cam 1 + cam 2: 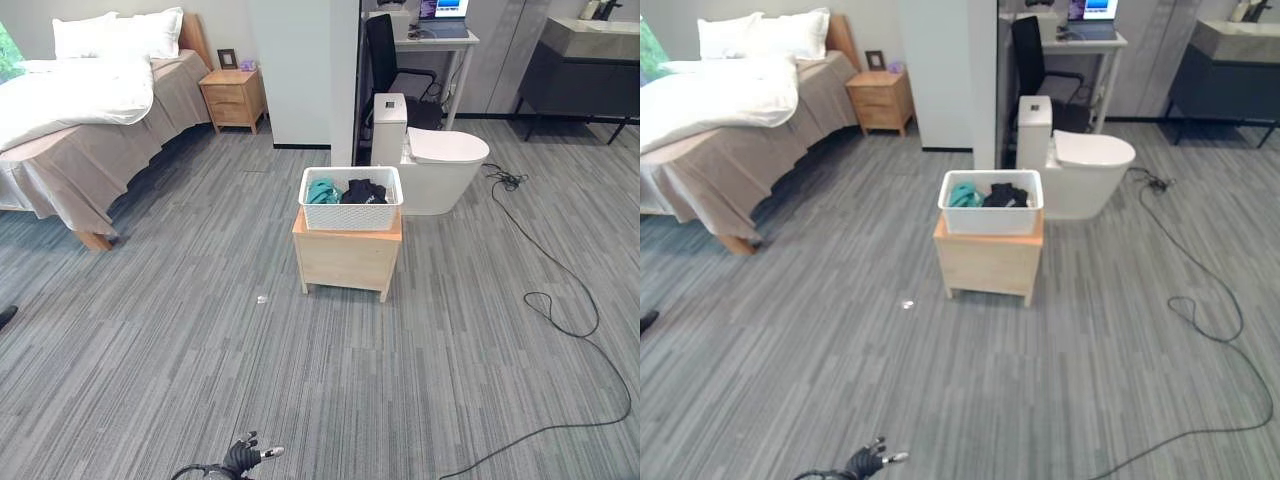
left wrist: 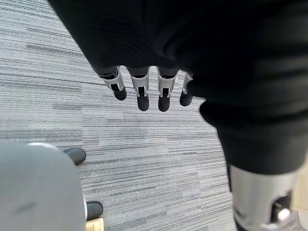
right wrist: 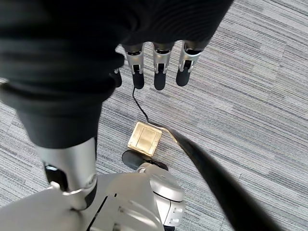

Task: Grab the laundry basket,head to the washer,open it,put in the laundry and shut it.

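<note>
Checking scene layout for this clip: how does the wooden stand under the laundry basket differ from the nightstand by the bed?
The wooden stand sits out on the open floor and carries the white laundry basket; the nightstand stands against the wall beside the bed and holds a small picture frame. The stand's wood is paler; the nightstand's is a warmer orange-brown. Both are low wooden boxes on short legs.
</note>
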Robot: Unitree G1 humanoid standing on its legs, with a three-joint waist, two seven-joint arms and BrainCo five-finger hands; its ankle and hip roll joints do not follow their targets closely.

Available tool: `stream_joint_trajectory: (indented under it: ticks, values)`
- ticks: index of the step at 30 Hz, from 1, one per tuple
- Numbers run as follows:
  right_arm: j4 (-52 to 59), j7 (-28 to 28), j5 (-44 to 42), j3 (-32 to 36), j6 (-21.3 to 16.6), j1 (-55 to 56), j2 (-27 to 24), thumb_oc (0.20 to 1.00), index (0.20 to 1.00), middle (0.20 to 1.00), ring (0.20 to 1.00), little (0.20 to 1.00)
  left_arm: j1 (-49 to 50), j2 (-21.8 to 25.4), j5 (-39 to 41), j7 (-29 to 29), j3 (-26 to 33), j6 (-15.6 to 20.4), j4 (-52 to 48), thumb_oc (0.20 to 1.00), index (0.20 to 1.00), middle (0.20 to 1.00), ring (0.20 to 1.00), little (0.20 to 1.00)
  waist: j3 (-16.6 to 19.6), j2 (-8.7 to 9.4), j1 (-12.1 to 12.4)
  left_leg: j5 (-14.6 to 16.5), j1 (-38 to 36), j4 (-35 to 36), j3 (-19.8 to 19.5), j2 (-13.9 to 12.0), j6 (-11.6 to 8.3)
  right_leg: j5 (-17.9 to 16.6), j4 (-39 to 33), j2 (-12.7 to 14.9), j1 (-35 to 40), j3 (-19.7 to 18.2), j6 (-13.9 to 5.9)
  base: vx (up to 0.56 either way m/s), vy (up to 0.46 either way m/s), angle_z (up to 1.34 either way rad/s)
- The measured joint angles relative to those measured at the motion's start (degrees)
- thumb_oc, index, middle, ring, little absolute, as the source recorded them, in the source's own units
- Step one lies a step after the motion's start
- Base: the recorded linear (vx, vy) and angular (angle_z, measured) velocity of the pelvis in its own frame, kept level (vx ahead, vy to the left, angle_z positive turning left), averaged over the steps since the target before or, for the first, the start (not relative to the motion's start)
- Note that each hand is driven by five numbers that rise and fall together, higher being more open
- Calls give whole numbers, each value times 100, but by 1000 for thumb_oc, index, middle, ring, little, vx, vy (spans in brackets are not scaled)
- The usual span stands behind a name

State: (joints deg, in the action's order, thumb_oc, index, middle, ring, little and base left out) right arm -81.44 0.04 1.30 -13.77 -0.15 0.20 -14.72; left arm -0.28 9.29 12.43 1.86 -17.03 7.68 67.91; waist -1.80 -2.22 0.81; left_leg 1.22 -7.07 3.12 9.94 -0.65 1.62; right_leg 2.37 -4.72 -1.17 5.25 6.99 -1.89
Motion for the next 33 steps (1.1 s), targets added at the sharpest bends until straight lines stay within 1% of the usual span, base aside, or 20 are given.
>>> stream_joint_trajectory:
  ticks: [4,7,8,9,10,13,16,19,20,21,22,23,24,26,28,29,31,32,33]
  values:
    - [210,3,-7,-225,-10,-41,-24,1000,1000,1000,1000,1000,-7,65,-25,-41,110,-2,79,1000,1000,1000,1000,1000,-34,67,-3,0,-22,-4,-5,5,0,-133,-64,-19,48,-42,-4,2,-6,-3]
    - [220,11,-49,-294,-10,-108,12,1000,1000,1000,1000,1000,-15,154,-75,-53,155,-4,106,1000,1000,1000,1000,1000,-78,142,7,0,-46,11,-5,-12,0,-69,-72,-21,68,-33,-58,-1,-9,1]
    - [220,13,-49,-292,-13,-113,19,1000,1000,1000,1000,1000,-15,181,-130,-57,161,-6,107,1000,1000,1000,1000,1000,-86,155,7,3,-43,24,-2,-29,-4,-6,-72,-22,67,-2,-2,-6,-37,9]
    - [220,20,-49,-292,-17,-111,30,1000,1000,1000,1000,1000,-24,191,-134,-63,175,-6,110,1000,1000,1000,1000,1000,-97,176,5,37,-25,14,-1,-48,-58,4,-72,-39,66,32,6,-8,-53,22]
    - [218,25,-50,-293,-17,-69,66,1000,1000,1000,1000,1000,-29,204,-134,-81,267,-5,124,1000,1000,1000,1000,1000,-84,237,7,85,29,6,-3,-77,-133,8,-70,-65,27,108,12,-7,-31,19]
    - [217,28,-50,-292,-21,-47,94,1000,1000,1000,1000,1000,-10,258,-134,-93,273,-6,150,1000,1000,1000,1000,1000,-62,295,68,84,33,7,4,-84,-132,17,-54,-65,10,106,40,2,-42,3]
    - [214,26,-52,-292,-18,-44,102,1000,1000,1000,1000,1000,-11,256,-134,-91,272,-7,199,1000,1000,1000,1000,1000,-26,280,95,84,32,1,-2,-81,-132,4,-60,-67,13,115,114,4,-24,-1]
    - [211,27,-56,-307,-15,-49,90,1000,1000,1000,1000,1000,29,259,-134,-89,277,-8,256,1000,1000,1000,1000,1000,33,253,123,82,16,-20,-7,-78,-129,-114,-66,-84,43,86,124,-14,-60,-3]
    - [204,27,-59,-316,-13,-49,89,1000,1000,1000,1000,1000,39,259,-132,-88,277,-9,257,1000,1000,1000,1000,1000,42,238,142,83,13,-54,-24,-85,-129,-104,-70,-81,74,116,115,-18,-80,7]
    - [182,28,-65,-314,-11,-75,88,1000,1000,1000,1000,1000,34,257,-131,-88,271,-10,258,1000,1000,1000,1000,1000,51,216,150,83,18,-62,-33,-102,-129,-10,-72,-81,80,139,88,-25,-110,18]
    - [184,32,-139,-312,-10,-62,64,1000,1000,1000,1000,1000,34,249,-126,-87,266,-12,260,1000,1000,1000,1000,1000,69,151,145,83,57,-76,-67,-128,-129,41,-72,-97,77,178,154,-29,-166,31]
    - [199,32,-169,-310,-10,-29,45,1000,1000,1000,1000,1000,10,243,-122,-87,267,-12,257,1000,1000,1000,1000,1000,79,138,139,82,114,-97,-155,-102,-154,36,-73,-98,54,255,187,-20,-205,30]
    - [198,33,-172,-313,-10,-11,23,1000,1000,1000,1000,1000,29,232,-121,-85,268,-12,256,1000,1000,1000,1000,1000,74,119,142,67,113,-98,-157,-111,-178,-29,-72,-107,60,258,150,-10,-199,16]
    - [198,51,-173,-311,-13,-15,-27,1000,1000,1000,1000,1000,104,228,-117,-86,272,-14,268,1000,1000,1000,1000,1000,76,63,155,61,116,-113,-150,-145,-182,-9,-73,-121,61,259,173,0,-112,-2]
    - [214,55,-180,-312,-13,-9,-20,1000,1000,1000,1000,1000,141,222,-115,-85,272,-19,274,1000,1000,1000,1000,1000,35,98,159,64,137,-190,-156,-123,-197,-23,-73,-116,75,247,266,9,-143,0]
    - [213,55,-180,-312,-13,-9,-24,1000,1000,1000,1000,1000,166,218,-114,-84,271,-19,275,1000,1000,1000,1000,1000,33,93,161,59,139,-204,-155,-136,-198,-20,-74,-121,76,241,269,0,-151,-3]
    - [192,55,-272,-310,-16,-30,-24,1000,1000,1000,1000,1000,181,214,-103,-86,276,-18,270,1000,1000,1000,1000,1000,-16,80,176,65,200,-320,-152,-165,-240,5,-74,-147,70,244,354,-51,-213,0]
    - [188,55,-278,-310,-16,-43,-12,1000,1000,1000,1000,1000,165,219,-95,-87,278,-18,270,1000,1000,1000,1000,1000,-58,118,180,84,319,-532,-161,-164,-300,7,-74,-137,67,245,386,-68,-251,2]
    - [191,53,-279,-313,-22,-39,23,1000,1000,1000,1000,1000,143,277,-52,-86,288,-14,269,1000,1000,1000,1000,1000,-151,214,185,119,528,-982,-170,-149,-353,-36,-73,-99,74,236,528,-52,-188,-2]
